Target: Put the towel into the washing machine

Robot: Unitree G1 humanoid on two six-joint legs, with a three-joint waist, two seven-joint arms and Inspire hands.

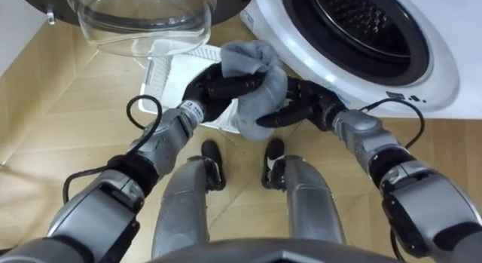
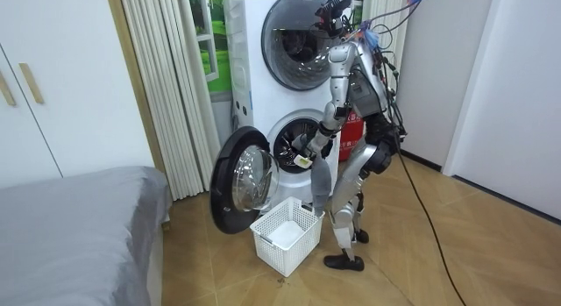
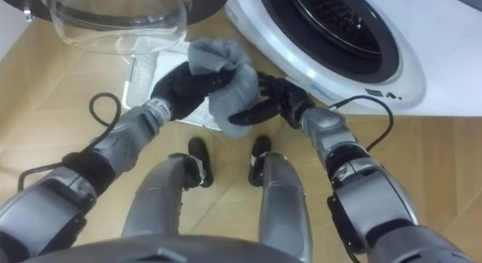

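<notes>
The grey towel (image 1: 256, 74) is bunched between both hands, in front of the washer's (image 1: 422, 74) open drum and above the white basket (image 1: 162, 74). The left hand (image 1: 218, 88) curls round its upper fold. The right hand (image 1: 290, 112) is open at its lower edge, thumb partly hidden by cloth. The glass door (image 1: 143, 25) is cut off at the top.

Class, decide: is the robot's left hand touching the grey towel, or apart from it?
Touching. The left eye view shows the left hand with its dark fingers curled round the towel near its upper bunch.
</notes>
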